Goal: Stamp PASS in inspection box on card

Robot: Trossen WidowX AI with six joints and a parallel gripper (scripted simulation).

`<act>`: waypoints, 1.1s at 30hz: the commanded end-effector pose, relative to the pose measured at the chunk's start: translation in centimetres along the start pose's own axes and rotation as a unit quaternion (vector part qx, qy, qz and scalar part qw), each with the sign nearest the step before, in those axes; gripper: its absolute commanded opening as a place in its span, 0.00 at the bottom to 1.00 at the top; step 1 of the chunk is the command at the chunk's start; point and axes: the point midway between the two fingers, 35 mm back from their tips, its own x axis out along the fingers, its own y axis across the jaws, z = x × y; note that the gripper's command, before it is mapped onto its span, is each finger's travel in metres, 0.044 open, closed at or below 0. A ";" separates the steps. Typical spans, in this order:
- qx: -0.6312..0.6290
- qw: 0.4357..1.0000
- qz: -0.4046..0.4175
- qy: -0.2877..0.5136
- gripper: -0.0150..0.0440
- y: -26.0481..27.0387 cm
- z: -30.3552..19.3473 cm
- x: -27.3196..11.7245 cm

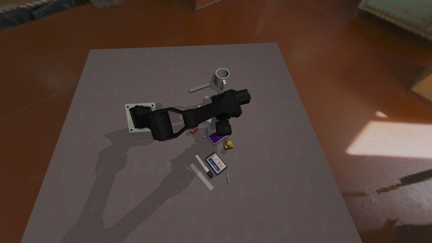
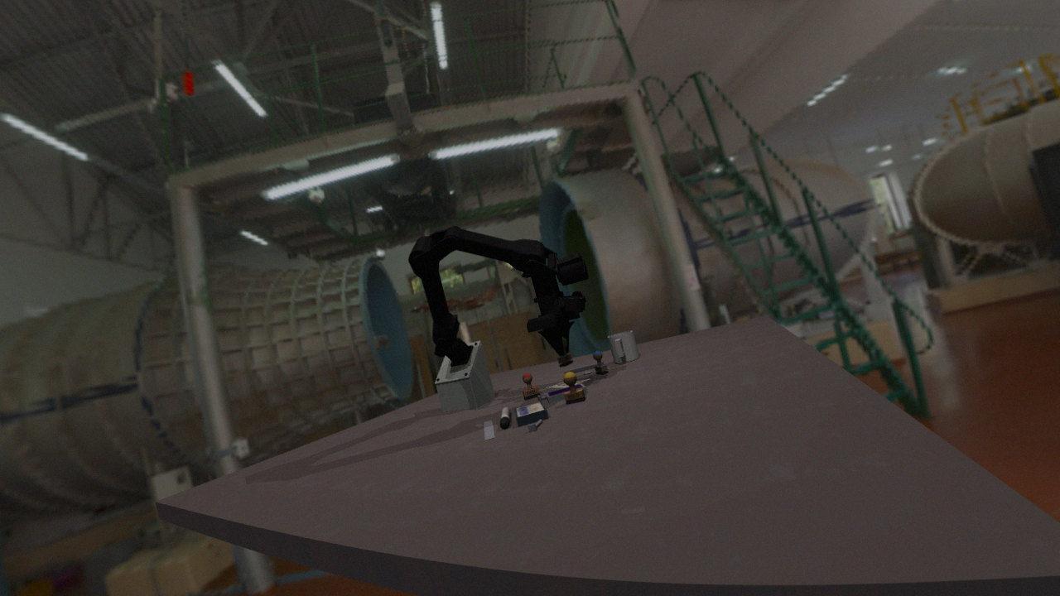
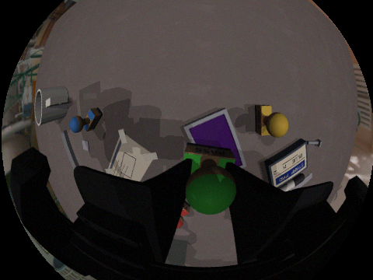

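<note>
My gripper (image 3: 208,166) (image 1: 223,128) is shut on the green-knobbed stamp (image 3: 210,191) (image 2: 565,360), whose wooden block reads PASS along its edge. The stamp is held up in the air, and in the wrist view its block covers the near part of the purple ink pad (image 3: 214,134) (image 1: 215,138). Its underside is hidden. The pale card (image 3: 144,161) lies left of the pad in the wrist view, with a taped corner and dark lines at its left. The inspection box (image 3: 130,155) is a thin outline on it; I can make out no print inside. The arm hides most of the card in the top view.
A yellow stamp (image 3: 277,124) (image 1: 228,144) stands beside the pad, a red stamp (image 1: 193,130) (image 2: 527,386) nearer the base, and a blue stamp (image 3: 77,124) by the mug (image 3: 53,105) (image 1: 222,79). A labelled stamp-pad case (image 1: 216,163), marker (image 1: 204,165), flat strip (image 1: 201,177) and bolts lie nearby.
</note>
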 end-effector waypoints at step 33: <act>0.001 1.000 -0.003 0.000 0.25 -1.8 -1.1 1.9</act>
